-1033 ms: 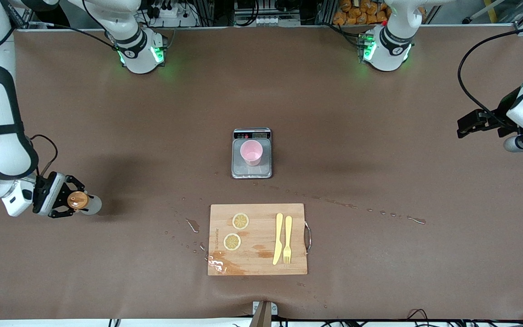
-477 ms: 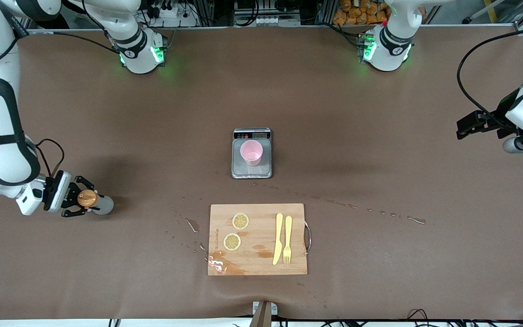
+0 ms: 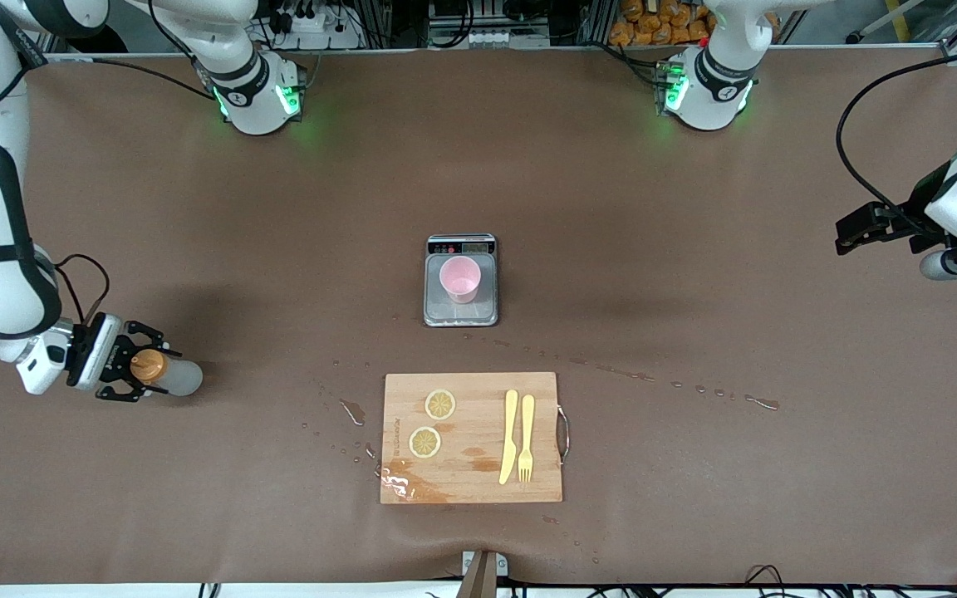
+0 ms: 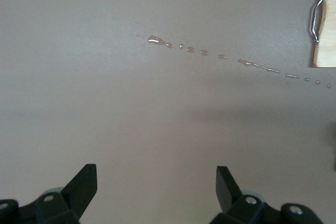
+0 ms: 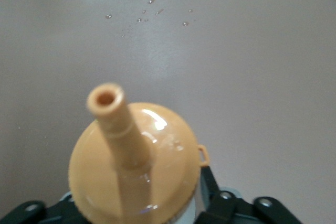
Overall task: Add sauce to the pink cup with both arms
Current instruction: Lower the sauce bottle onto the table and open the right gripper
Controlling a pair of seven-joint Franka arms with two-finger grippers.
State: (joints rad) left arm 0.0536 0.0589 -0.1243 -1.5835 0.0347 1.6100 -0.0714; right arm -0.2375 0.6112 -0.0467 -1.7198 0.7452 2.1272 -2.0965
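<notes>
At the right arm's end of the table (image 3: 694, 515) we see the right gripper (image 3: 139, 365) low down, with the sauce (image 3: 175, 376) set in its mouth. We cannot tell whether the gripper is clamped on the bottle or loose around it. The right wrist view looks down on the orange cap (image 5: 134, 171) and into the hole of its nozzle (image 5: 107, 100). We find no label on the bottle.

Next come small puddles and drops (image 3: 352, 411) on the brown table, just beside the board (image 3: 470, 486). The wooden board lies near the front camera at mid-table. A line of print runs along its edge toward the right arm's end, too small for us to read. That same corner, nearest the camera, looks wet. On the board lie two lemon slices (image 3: 440, 404), one nearer the camera than the other, then a yellow knife (image 3: 509, 436) and a fork (image 3: 526, 436) side by side. A metal handle (image 3: 562, 433) sits on the board's edge toward the left arm's end.

Farther from the camera than the board stands the scale (image 3: 437, 314). The pink cup (image 3: 460, 278) stands upright on its plate. The scale's display strip and buttons show no figure we can read.

A trail of drops (image 3: 694, 387) runs from near the scale toward the left arm's end.

The left gripper (image 3: 848, 232) waits over bare table at that end, its fingers (image 4: 84, 184) spread wide with nothing between them.
</notes>
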